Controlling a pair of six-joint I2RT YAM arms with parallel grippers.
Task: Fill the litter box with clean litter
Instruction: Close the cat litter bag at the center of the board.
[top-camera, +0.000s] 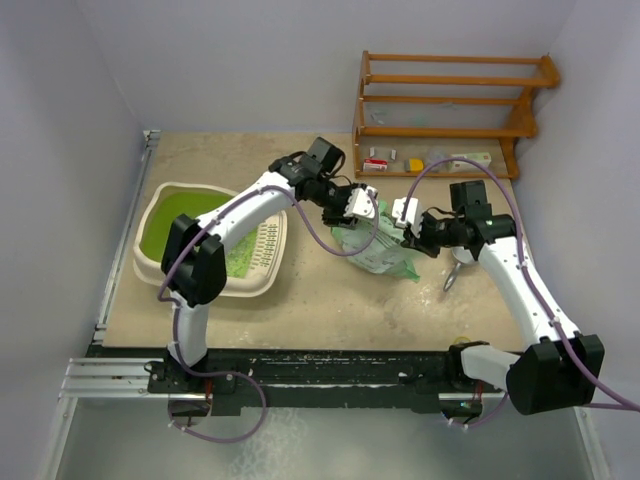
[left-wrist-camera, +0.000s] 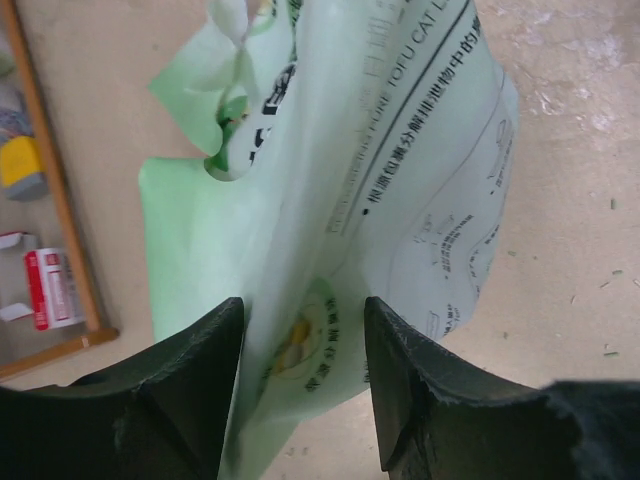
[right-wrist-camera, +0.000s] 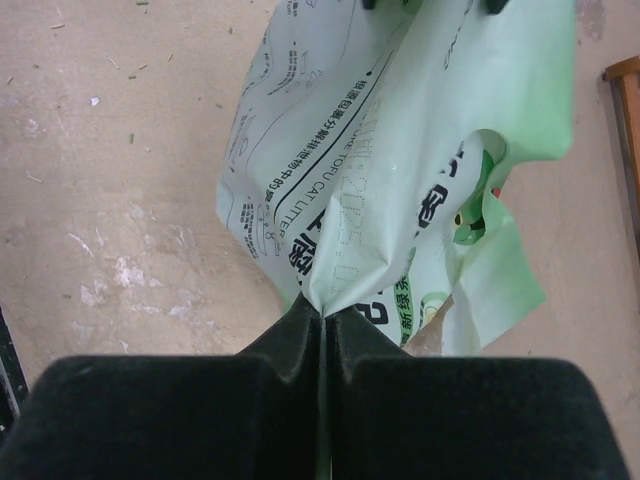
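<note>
- My right pincer (right-wrist-camera: 322, 315) is pressed together on a fold of the light green printed bag (top-camera: 378, 250); the film runs out of the closed seam between the two fingers.
- My left pincer (left-wrist-camera: 300, 310) has its fingers standing apart on either side of another fold of the same bag. I cannot tell whether the pads are biting on it or only flanking it.
- The litter box (top-camera: 150, 255) lies flat on the left part of the table (top-camera: 330, 310), with its slotted grille (top-camera: 265, 245) at the end nearer the bag. The bag stands to the right of the box and apart from it.
- Clean litter: a few small green granules lie scattered on the table beside the bag. I judge that the rest is inside the bag.
- Step in hand, as I judge it: taking hold of the bag with both pincers; the pour is not yet begun.
- Next move, as I judge it: make the left hold firm, carry the bag leftward over the green interior, then tip its mouth downward.
- Count: one litter box, one bag, two pincers, one wooden shelf (top-camera: 450, 100) at the far edge.
</note>
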